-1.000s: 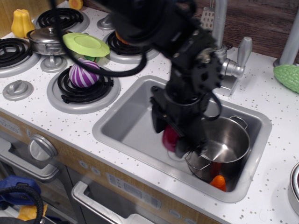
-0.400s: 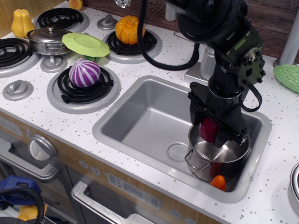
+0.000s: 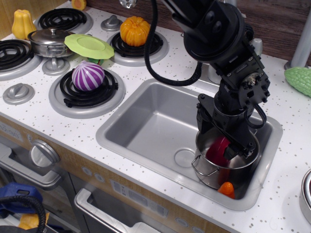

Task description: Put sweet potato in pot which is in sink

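White speckled counter (image 3: 160, 191) with the sink (image 3: 146, 121) set into it, stove burners to the left. The black arm comes down from the top of frame and its gripper (image 3: 224, 145) is lowered into the mouth of the pot (image 3: 214, 170), which stands at the right end of the sink basin.

Jaws: spread partway, one black finger (image 3: 204, 121) on the left of the sweet potato (image 3: 217, 151) and the other on its right. The left finger stands clear of it; they don't pinch it.

Sweet potato is inside the pot, below the rim, against the inner wall. Long axis runs tilted from upper right to lower left, upper end between the fingers. Only the left part shows; the rest is behind the right finger.

Small orange piece (image 3: 226, 190) lies on the sink floor, touching the pot's front side. Round drain mark (image 3: 184, 158) just left of the pot.

Purple-and-white striped ball (image 3: 88, 75) on the near burner, orange pumpkin (image 3: 134, 30) on the rear one, green plate (image 3: 89, 45) between them.

No readable writing or labels anywhere.
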### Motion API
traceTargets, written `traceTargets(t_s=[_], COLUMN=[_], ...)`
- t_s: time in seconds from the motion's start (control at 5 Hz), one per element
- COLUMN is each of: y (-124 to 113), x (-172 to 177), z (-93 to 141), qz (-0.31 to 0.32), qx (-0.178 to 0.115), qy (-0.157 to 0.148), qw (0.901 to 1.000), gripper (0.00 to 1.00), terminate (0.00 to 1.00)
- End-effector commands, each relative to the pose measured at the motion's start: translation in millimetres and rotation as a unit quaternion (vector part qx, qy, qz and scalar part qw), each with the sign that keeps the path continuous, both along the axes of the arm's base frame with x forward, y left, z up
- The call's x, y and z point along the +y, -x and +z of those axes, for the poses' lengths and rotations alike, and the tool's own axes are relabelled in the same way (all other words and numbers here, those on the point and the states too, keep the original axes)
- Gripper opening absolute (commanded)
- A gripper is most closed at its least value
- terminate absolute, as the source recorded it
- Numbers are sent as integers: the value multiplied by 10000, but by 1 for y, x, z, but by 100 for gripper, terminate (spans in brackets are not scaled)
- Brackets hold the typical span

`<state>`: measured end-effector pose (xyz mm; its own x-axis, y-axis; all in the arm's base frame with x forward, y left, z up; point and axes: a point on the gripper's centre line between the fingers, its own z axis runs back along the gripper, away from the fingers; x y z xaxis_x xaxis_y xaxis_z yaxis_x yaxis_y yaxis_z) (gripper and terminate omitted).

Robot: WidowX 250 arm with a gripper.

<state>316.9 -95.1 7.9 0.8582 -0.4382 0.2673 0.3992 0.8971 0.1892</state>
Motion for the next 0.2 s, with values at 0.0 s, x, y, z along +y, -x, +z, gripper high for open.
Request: traceTargets(t_s=[0.0], y=[-5], x=[-1], z=[10], qz=[-13], qx=[-160], qy=[53], qw=[9999], gripper=[100], terminate=[100])
